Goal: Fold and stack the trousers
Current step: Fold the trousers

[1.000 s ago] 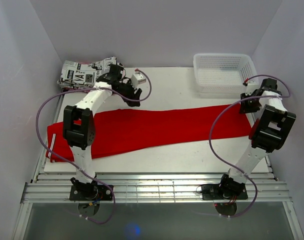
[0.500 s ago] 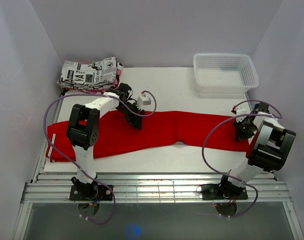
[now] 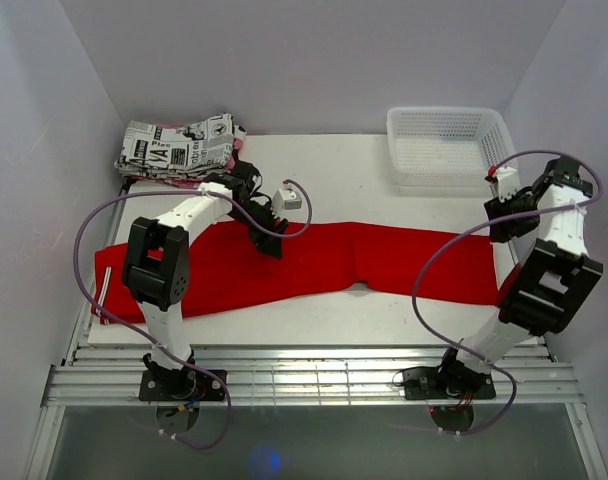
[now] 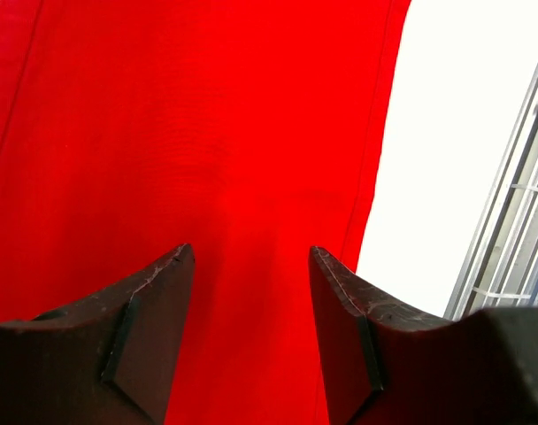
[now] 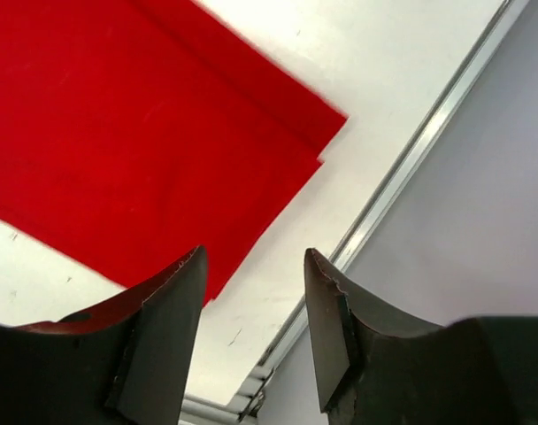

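Both the left claw (image 4: 250,255) and right claw (image 5: 254,255) hang released near the bright red fabric trousers (image 3: 314,262), seemingly folded lengthwise only, unstacked.

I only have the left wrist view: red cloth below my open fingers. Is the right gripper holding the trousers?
Observer: No. The right gripper is open and empty, raised near the right end of the trousers.
Operator: How do they lie?
Observer: Stretched lengthwise across the table, nearly edge to edge.
Operator: Where's the finished stack?
Observer: A folded newspaper-print garment sits at the far left corner.
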`<state>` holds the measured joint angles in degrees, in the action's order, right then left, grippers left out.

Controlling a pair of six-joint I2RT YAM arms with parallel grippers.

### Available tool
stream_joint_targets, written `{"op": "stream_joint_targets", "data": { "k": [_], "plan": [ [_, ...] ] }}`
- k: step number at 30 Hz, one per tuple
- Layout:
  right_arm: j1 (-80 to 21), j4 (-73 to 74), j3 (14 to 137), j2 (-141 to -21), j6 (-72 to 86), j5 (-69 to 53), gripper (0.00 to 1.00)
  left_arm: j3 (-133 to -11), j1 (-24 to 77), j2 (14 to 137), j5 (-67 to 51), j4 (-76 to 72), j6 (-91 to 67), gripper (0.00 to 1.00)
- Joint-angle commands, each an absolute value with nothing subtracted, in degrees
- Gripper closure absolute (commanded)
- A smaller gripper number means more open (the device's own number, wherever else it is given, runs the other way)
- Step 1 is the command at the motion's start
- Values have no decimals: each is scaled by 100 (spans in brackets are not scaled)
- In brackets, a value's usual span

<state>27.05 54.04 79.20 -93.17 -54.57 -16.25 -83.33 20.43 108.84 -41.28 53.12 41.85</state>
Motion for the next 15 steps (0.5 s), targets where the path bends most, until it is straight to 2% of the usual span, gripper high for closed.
{"op": "stream_joint_targets", "data": {
  "k": [1,4,10,15],
  "plan": [
    [2654,6090,8803,-10402,-5415,-2037,46,-8341,2074,10705,-4026,5266,4193,35],
    [2462,6091,8886,-10749,-5370,-2162,46,-8350,2074,10749,-3999,5002,3675,35],
    [1820,5021,8096,-10968,-5010,-1592,47,-8446,2101,10784,-3999,4606,2849,36],
    [1723,4632,7473,-11258,-5158,-872,52,-8376,2101,10731,-4087,4824,3075,36]
  ]
}}
